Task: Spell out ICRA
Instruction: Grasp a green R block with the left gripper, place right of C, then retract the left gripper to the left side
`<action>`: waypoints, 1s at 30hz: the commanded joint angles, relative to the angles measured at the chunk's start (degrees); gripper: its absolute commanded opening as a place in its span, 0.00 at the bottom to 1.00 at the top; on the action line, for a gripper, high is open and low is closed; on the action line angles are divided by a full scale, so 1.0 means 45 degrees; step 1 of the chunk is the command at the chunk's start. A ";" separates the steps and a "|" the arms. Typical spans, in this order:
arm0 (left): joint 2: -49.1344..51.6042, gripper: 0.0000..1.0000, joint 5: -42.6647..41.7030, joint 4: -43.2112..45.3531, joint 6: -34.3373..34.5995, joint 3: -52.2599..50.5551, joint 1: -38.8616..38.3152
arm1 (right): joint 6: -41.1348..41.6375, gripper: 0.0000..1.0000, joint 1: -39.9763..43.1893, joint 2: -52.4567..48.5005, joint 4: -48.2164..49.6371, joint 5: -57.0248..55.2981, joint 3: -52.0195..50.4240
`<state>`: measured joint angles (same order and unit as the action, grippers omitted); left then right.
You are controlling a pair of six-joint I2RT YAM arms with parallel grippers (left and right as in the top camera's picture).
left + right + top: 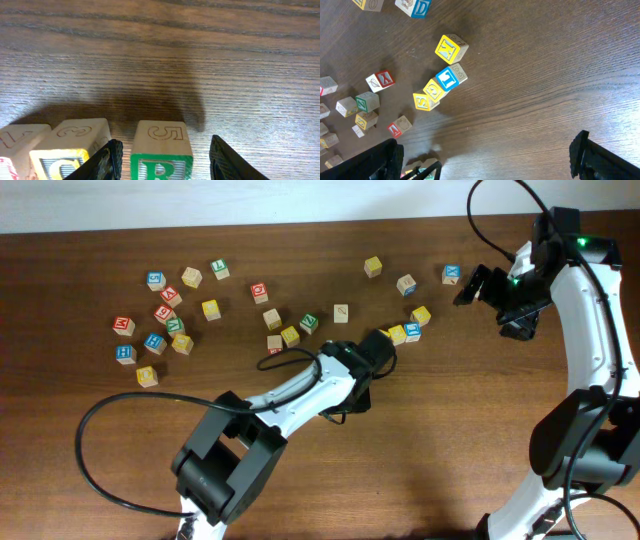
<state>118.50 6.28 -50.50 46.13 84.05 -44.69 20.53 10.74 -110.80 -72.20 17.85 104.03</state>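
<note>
Left gripper [165,150]: jaws parted, straddling the green R block [161,156] on the wooden table [200,60], with a narrow gap on each side and no grip made. Yellow C block [70,150] stands just beside it, outside the left finger. Right gripper [487,150]: jaws wide, holding nothing.

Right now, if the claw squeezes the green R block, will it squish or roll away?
Probably not squishy: the R block looks like hard wood. Its flat sides and square corners suggest sliding, not rolling. It sits flat, so tipping seems unlikely.
</note>
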 commanded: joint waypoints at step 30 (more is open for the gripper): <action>-0.0267 0.99 0.0476 -0.6611 -0.2943 0.5654 1.1400 | -0.0136 0.98 0.0049 0.0112 0.0000 -0.0117 0.0097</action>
<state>118.28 7.99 -80.05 33.15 113.23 5.19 20.53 10.74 -110.80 -72.23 17.85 104.03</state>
